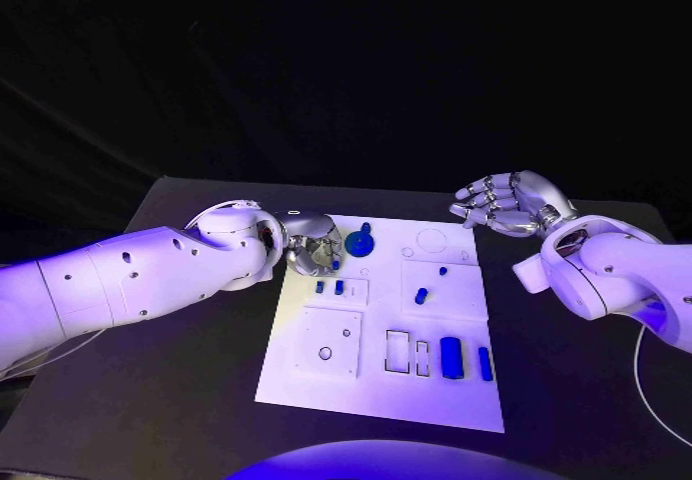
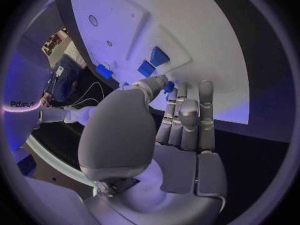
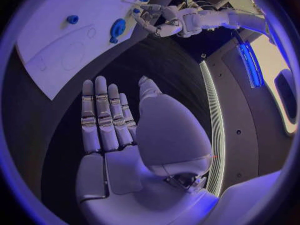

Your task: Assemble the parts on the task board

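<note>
The white task board lies in the middle of the black table. My left hand hovers over its far left corner; thumb and a finger are open at a small blue part, the other fingers stretched out. Just past it two small blue parts stand on a raised rectangular plate, seen again in the left wrist view. A blue disc lies beside the left hand. My right hand floats off the board's far right corner, fingers spread and holding nothing.
A blue peg stands mid-board. A blue cylinder and a blue bar lie at the near right, next to two rectangular slots. A raised square with a hole sits at the near left.
</note>
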Tool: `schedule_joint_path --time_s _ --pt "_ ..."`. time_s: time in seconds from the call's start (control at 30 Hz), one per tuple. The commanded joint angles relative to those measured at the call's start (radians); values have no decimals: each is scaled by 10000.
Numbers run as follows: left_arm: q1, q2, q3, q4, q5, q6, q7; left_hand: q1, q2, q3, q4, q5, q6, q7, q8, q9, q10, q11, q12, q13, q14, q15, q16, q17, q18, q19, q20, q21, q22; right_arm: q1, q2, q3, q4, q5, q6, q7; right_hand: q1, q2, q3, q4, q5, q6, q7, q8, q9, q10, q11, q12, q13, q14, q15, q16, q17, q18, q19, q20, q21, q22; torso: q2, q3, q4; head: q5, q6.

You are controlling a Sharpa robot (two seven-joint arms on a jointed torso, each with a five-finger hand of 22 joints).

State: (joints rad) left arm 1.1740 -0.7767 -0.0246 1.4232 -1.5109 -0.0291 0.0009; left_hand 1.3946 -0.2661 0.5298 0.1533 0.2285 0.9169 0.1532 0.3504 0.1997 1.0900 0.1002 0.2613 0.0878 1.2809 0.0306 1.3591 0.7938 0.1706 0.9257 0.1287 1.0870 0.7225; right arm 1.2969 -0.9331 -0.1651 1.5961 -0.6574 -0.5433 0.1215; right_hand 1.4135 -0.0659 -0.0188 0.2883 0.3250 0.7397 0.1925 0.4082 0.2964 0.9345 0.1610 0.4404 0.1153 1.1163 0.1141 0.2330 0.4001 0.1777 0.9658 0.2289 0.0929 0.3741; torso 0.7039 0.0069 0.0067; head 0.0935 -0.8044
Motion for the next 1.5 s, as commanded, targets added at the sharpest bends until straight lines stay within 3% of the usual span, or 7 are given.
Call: schedule_joint_path --time_s 0.03,0.77,0.93,1.07,1.23,1.27,1.5 --pt "-1 2 4 9 -19 -45 19 12 47 -33 26 23 50 5 -51 18 -56 8 -36 11 -38 15 -47 -4 78 -15 38 -35 -1 -8 2 0 1 -40 29 35 4 -11 60 3 0 -62 431 -50 -9 20 70 -38 -9 -92 7 -58 -8 42 -92 7 -48 -9 5 3 2 -1 -7" --pt "-2 -2 5 -45 13 -94 -36 63 37 -47 2 23 -135 66 -220 -13 -99 29 20 73 -84 31 -66 -129 94 -59 56 -80 -63 -13 -8 0 -7 -44 -73 92 10 -21 69 -5 1 -61 434 -45 -16 21 72 -35 -42 -109 17 -98 -28 41 -112 17 -75 -41 4 5 4 -15 -8" --pt "-2 -7 6 -117 20 -180 -59 75 0 -80 17 27 -526 128 -525 -102 -196 49 62 139 -96 49 -51 -181 100 -67 75 -103 -82 -13 -15 0 -42 -136 68 38 204 -137 134 -73 5 -46 434 -20 -37 11 77 -42 -162 -131 31 -213 -87 48 -133 41 -136 -141 1 2 -5 -13 -4" --pt "-2 -22 11 -184 37 -321 -46 99 -6 -96 17 33 -720 127 -662 -148 -222 48 80 164 -91 50 -38 -187 102 -65 80 -109 -87 -13 -28 0 -71 -450 397 -94 847 -380 521 -190 23 215 341 72 -92 118 1 -178 -463 77 -40 -317 -158 65 35 -5 -125 -294 1 1 -4 -20 0" --pt "1 -184 71 -210 425 -682 13 206 6 -198 10 62 -1081 128 -916 -225 -693 170 -79 126 -270 141 -146 -580 128 -202 134 -231 -263 -9 -158 1 -102 -1168 966 -372 1328 -1017 1615 20 41 1073 33 -256 -396 1003 -335 -752 -532 1354 -498 206 124 57 1051 -471 457 -188 -16 2 -6 -30 -4" --pt "2 -235 91 -203 504 -749 24 227 14 -200 2 65 -1098 131 -929 -229 -720 178 -86 122 -273 147 -145 -591 127 -197 141 -227 -256 -7 -191 1 -108 -1347 1095 -441 1311 -1103 1793 6 -728 1233 5 -369 -454 1159 -376 -911 -526 1577 -557 329 240 50 1230 -546 586 -142 -19 5 -7 -27 4" --pt "14 -727 256 -43 2457 -1099 197 412 135 -186 -58 82 -917 176 -870 -185 -1092 287 -187 37 -435 237 -230 -970 135 -218 224 -233 -264 7 -387 3 8 -3865 2255 -1118 1542 -1607 2731 -118 -704 2063 -279 -782 -651 2192 -735 -1624 -507 3088 -1072 1677 1308 13 2342 -1180 1922 717 -23 15 -16 -64 34"
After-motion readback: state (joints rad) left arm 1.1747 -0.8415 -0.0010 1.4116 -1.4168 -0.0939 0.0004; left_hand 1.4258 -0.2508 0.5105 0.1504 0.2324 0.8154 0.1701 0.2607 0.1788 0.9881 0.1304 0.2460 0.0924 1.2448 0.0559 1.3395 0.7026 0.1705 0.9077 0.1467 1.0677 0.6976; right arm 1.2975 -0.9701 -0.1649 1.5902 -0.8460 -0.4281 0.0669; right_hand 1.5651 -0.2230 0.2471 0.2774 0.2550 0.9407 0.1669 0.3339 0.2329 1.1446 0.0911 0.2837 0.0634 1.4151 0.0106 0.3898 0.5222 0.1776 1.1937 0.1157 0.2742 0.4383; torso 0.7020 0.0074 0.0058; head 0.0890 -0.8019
